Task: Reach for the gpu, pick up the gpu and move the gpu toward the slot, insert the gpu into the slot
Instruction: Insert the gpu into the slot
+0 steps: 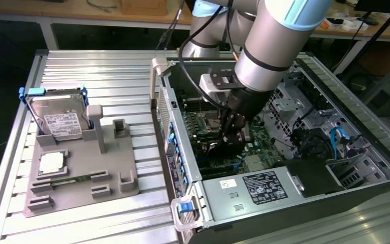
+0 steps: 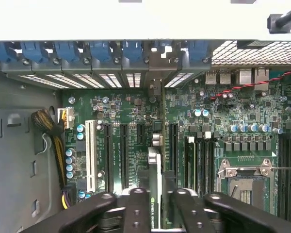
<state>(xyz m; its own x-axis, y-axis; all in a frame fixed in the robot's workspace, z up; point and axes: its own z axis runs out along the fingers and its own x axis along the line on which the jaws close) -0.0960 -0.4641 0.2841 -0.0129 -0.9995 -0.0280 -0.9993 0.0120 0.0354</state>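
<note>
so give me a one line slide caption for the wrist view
Claw closing on the gpu edge-on above the motherboard's expansion slots inside the open computer case.

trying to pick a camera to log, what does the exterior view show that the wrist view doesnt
Exterior alone: the grey fixture beside the computer case, carrying a hard drive and a processor chip, plus the arm reaching into the case. Wrist alone: the white slot and the empty processor socket. Both: the motherboard and the gripper closing on the gpu, edge-on over the slots.
</note>
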